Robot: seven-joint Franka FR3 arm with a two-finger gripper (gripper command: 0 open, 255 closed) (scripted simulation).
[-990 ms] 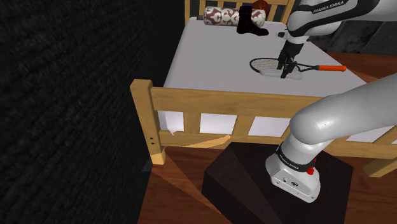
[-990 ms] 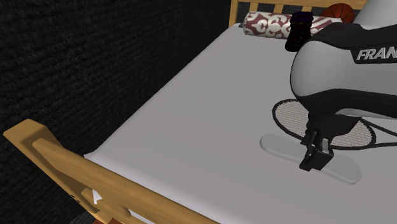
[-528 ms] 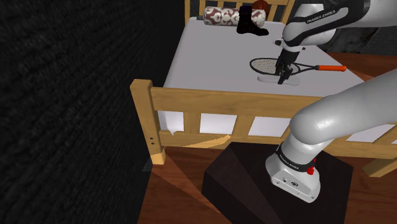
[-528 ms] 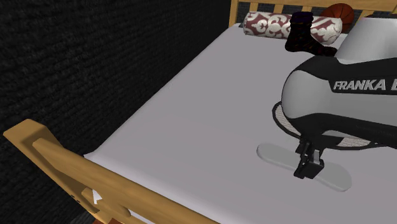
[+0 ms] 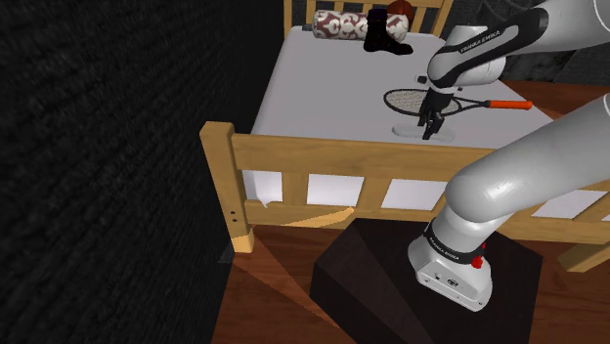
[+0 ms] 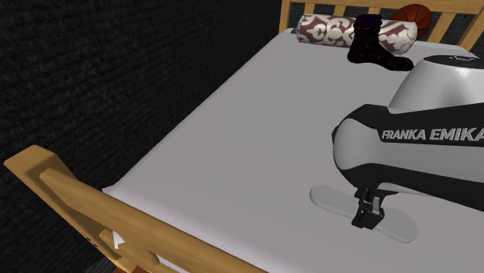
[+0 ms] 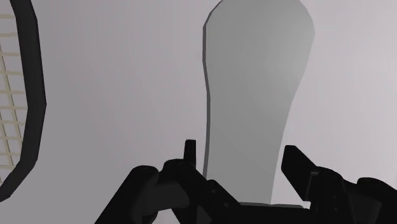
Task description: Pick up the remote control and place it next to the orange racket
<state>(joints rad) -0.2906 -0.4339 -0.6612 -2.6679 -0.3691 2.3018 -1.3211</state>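
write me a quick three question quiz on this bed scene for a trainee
1. True or false: the tool is at the patterned bolster.
2. The racket's handle is: A blue, B orange, C green.
3. Which lies nearer the wooden footboard: the grey remote control or the racket?
Key: 1 false, it is at the remote control. 2 B. 3 the remote control.
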